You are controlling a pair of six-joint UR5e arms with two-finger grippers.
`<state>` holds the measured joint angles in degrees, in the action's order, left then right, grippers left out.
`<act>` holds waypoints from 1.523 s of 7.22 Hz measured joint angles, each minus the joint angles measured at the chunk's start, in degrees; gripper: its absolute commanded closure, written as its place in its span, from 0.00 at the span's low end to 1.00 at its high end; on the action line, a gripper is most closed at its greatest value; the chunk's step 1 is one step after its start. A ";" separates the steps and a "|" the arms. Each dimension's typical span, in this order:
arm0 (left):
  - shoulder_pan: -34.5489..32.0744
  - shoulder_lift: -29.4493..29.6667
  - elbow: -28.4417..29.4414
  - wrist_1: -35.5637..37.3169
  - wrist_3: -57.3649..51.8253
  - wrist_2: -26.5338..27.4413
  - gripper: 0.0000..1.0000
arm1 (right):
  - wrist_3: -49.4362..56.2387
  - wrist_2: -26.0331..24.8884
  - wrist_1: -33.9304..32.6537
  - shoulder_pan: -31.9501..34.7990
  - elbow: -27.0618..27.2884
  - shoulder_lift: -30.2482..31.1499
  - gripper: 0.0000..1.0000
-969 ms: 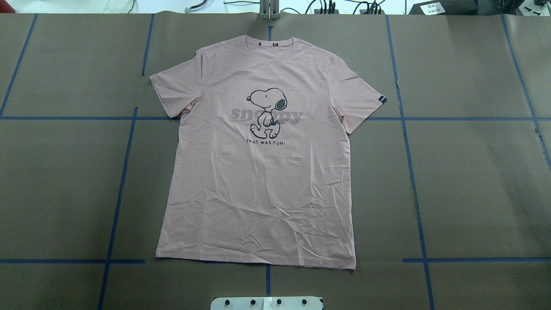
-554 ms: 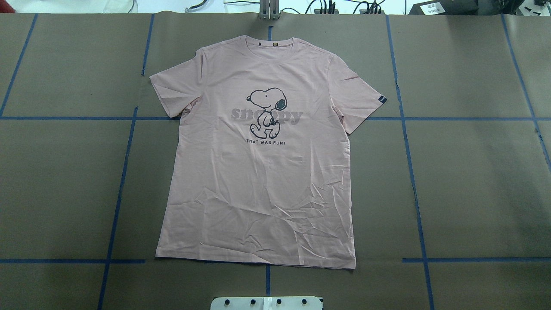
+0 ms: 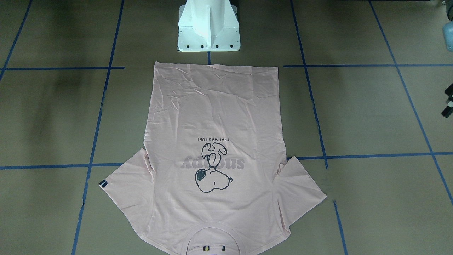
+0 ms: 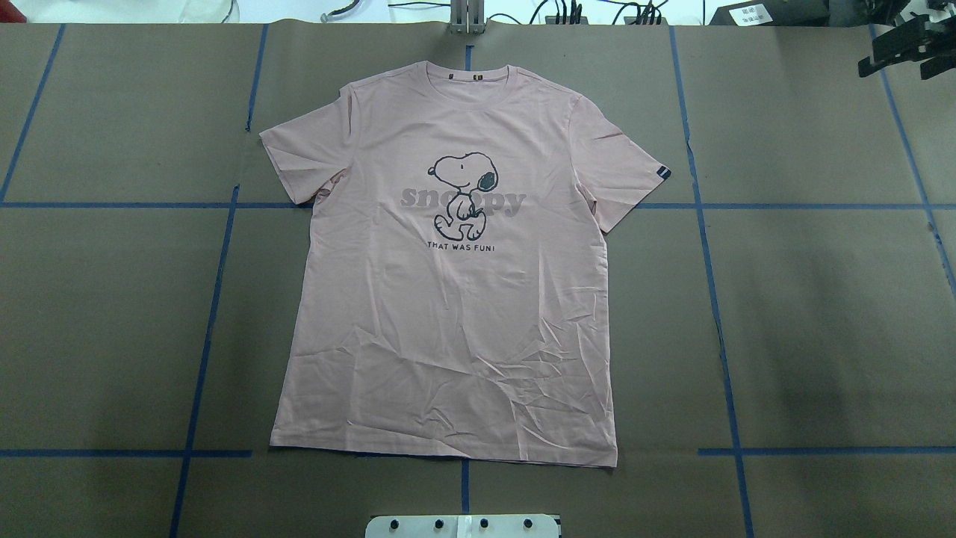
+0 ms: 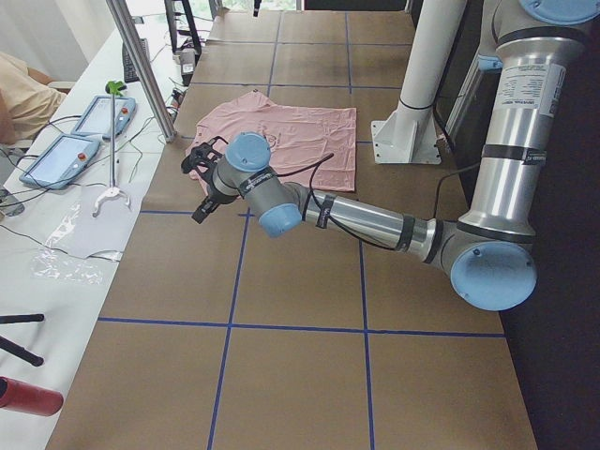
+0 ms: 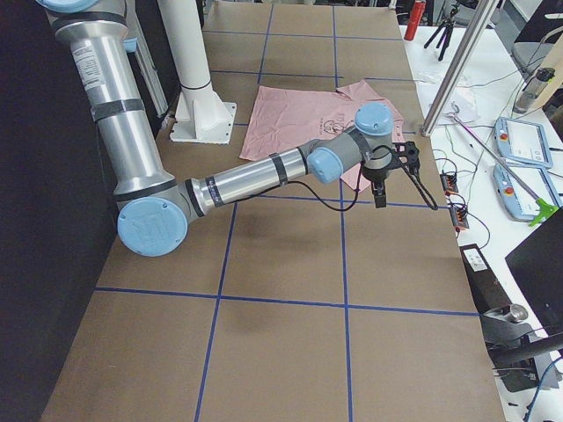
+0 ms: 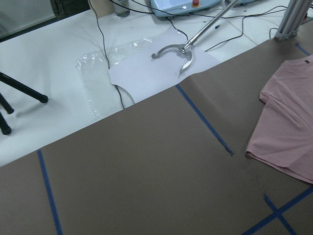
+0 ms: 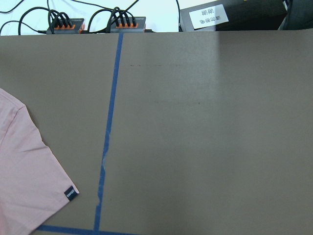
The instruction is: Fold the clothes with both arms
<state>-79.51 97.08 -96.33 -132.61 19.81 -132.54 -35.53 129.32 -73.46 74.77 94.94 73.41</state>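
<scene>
The pale pink T-shirt [image 4: 448, 299] lies spread flat and print-up in the middle of the brown table, collar at the far side and hem near the pedestal. Its dark sleeve tag [image 4: 662, 172] also shows in the right wrist view [image 8: 71, 193]. My right gripper [image 4: 894, 73] hovers over the far right corner, well clear of the shirt, fingers apart and empty. My left gripper [image 3: 448, 102] is cut off by the front view's edge and reaches out past the shirt's left sleeve [image 5: 197, 183]. It is open.
The white pedestal base [image 3: 208, 32] stands just behind the hem. Blue tape lines [image 4: 202, 359] grid the table. Beyond the far edge is a white bench [image 5: 84, 206] with tablets, cables and a grabber tool, plus an aluminium post [image 5: 141, 66]. A person's sleeve [image 5: 19, 94] shows there.
The right gripper has come into the overhead view at the top right corner. The T-shirt has not moved.
</scene>
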 measured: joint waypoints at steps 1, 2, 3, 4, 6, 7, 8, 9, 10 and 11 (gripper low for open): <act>1.40 -0.01 0.12 -0.72 2.11 0.67 0.00 | -7.01 -5.33 3.96 -4.75 -0.60 -0.39 0.27; 2.07 -0.01 0.02 -1.01 2.96 1.07 0.00 | -14.08 -10.74 9.33 -9.53 -2.81 -1.11 0.31; 2.31 -0.02 -0.19 -1.11 3.25 1.26 0.00 | -19.67 -16.14 13.79 -14.16 -5.80 -2.38 0.34; 2.38 -0.07 -0.32 -1.14 3.34 1.44 0.00 | -23.21 -21.40 16.78 -18.11 -8.24 -3.20 0.39; 2.48 -0.11 -0.42 -1.22 3.39 2.01 0.00 | -29.10 -29.30 21.11 -24.62 -11.71 -4.54 0.42; 2.50 -0.06 -0.47 -1.23 3.39 2.13 0.00 | -30.38 -32.18 21.84 -26.82 -13.03 -5.37 0.43; 2.51 -0.01 -0.48 -1.22 3.37 2.17 0.00 | -30.91 -33.86 22.12 -28.05 -14.43 -6.19 0.44; 2.51 0.02 -0.47 -1.21 3.33 2.19 0.00 | -31.17 -34.50 22.33 -28.54 -15.62 -6.79 0.45; 2.51 0.03 -0.45 -1.22 3.31 2.19 0.00 | -31.47 -34.72 22.76 -28.71 -16.52 -7.28 0.46; 2.52 0.03 -0.46 -1.24 3.31 2.19 0.00 | -31.80 -34.82 23.69 -28.76 -17.41 -7.61 0.46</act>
<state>-76.99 97.11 -96.78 -133.85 23.12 -130.34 -67.34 94.50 -49.78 46.01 77.53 65.80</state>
